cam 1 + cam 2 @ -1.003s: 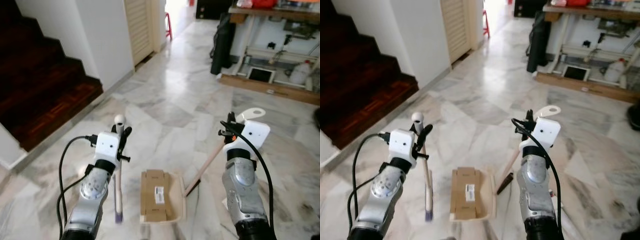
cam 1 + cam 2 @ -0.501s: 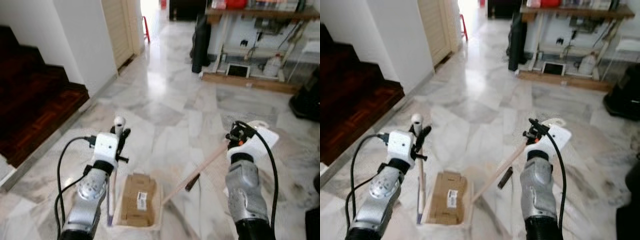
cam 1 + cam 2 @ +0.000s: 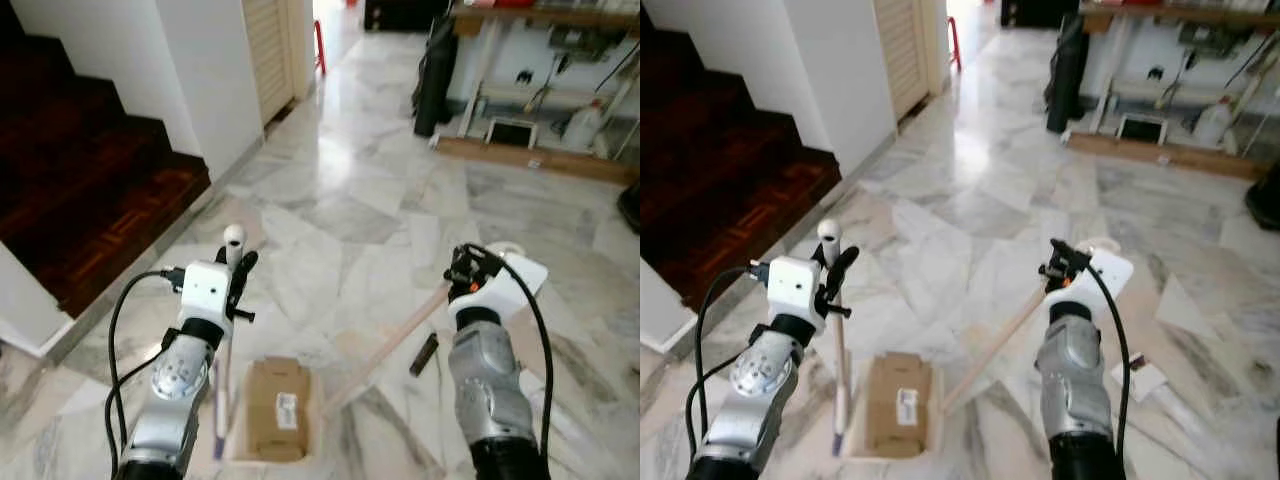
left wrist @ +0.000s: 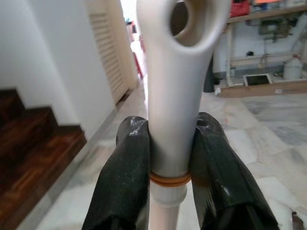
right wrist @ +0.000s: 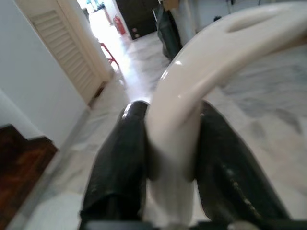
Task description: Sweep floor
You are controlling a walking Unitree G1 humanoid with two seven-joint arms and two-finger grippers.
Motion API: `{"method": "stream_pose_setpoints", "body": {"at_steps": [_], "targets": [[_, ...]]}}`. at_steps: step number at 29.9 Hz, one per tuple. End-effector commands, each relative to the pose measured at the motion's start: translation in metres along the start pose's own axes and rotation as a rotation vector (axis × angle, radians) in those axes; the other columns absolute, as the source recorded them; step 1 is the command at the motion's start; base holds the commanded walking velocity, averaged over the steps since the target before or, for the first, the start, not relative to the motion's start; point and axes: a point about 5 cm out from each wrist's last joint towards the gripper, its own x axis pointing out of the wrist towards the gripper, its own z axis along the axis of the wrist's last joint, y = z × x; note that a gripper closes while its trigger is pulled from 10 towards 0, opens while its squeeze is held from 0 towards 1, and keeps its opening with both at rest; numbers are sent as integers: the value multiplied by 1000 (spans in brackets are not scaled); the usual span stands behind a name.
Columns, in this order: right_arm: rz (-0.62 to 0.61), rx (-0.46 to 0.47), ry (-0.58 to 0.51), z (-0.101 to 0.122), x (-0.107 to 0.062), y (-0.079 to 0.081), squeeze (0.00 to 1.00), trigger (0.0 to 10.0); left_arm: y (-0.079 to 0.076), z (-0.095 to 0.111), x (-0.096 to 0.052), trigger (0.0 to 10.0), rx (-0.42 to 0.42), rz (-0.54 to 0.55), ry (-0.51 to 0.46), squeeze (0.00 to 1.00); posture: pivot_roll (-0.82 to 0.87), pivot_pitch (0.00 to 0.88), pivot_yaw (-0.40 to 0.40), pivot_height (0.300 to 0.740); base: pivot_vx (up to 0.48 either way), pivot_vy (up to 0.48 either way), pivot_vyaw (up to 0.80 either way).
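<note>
Our left gripper jaws clamp the white broom handle; the right gripper jaws clamp the cream dustpan handle. A skewed stroke could push the flat brown cardboard piece off the near dustpan.

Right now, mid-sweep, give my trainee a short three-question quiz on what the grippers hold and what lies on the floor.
1. True or false: the left gripper is shut on the broom handle.
2. What lies in the dustpan? A) flattened cardboard B) a bottle C) a cloth
3. Fill in: the right gripper is shut on the dustpan's long ____.

Key: 1 true; 2 A, the cardboard; 3 handle.
</note>
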Motion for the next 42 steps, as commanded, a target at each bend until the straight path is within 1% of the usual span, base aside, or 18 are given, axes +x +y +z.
{"method": "stream_pose_setpoints", "body": {"at_steps": [1, 25, 34, 42], "targets": [[68, 53, -42, 8, 2, 22, 0, 10000, 10, 7, -1, 10000, 13, 31, -29, 0, 111, 0, 50, 740, 0, 364, 794], [77, 52, -48, 9, 3, 21, 0, 10000, 9, 8, -2, 10000, 12, 25, -21, 0, 118, 0, 57, 740, 0, 366, 718], [84, 50, -41, 8, 3, 21, 0, 10000, 8, 9, -2, 10000, 9, 23, -19, 0, 121, 1, 57, 740, 0, 367, 56], [91, 45, -44, 9, 4, 21, 0, 10000, 9, 9, -2, 10000, 11, 23, -17, 0, 122, 4, 58, 740, 0, 366, 670]]}}
